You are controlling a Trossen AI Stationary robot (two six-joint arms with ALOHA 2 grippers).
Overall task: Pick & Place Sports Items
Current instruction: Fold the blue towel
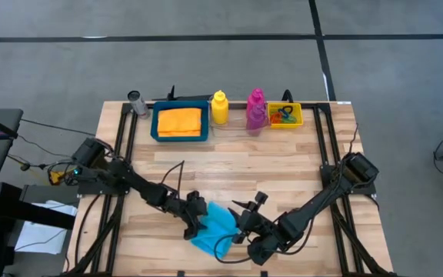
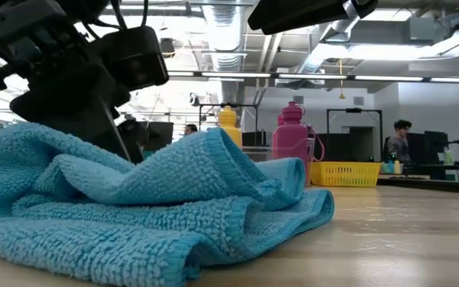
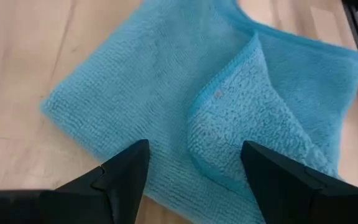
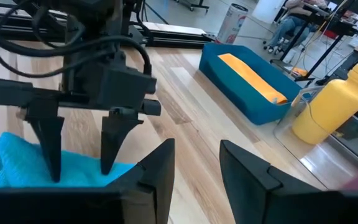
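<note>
The cyan cloth (image 1: 215, 225) lies crumpled on the wooden table near its front edge, with one corner folded over (image 3: 241, 118). My left gripper (image 3: 194, 171) is open and slants down over the cloth's left part, one finger on each side of the folded corner. My right gripper (image 4: 197, 168) is open high above the cloth's right part, with nothing between its fingers. The orange cloth (image 1: 181, 121) lies in the blue tray (image 1: 157, 123) at the far edge. The yellow bottle (image 1: 219, 108) and the magenta bottle (image 1: 256, 109) stand upright beside the tray. My left gripper's fingertips (image 4: 53, 174) come down from above to the top of the cyan cloth (image 4: 5, 165). I cannot tell whether they touch it. The cloth lies slack on the table.
A small yellow bin (image 1: 285, 115) with coloured rings stands right of the bottles. A grey can (image 1: 135, 101) is at the far left. Bare wood lies between the far row and the cloth. Black frame rails (image 1: 125, 146) run along both table sides.
</note>
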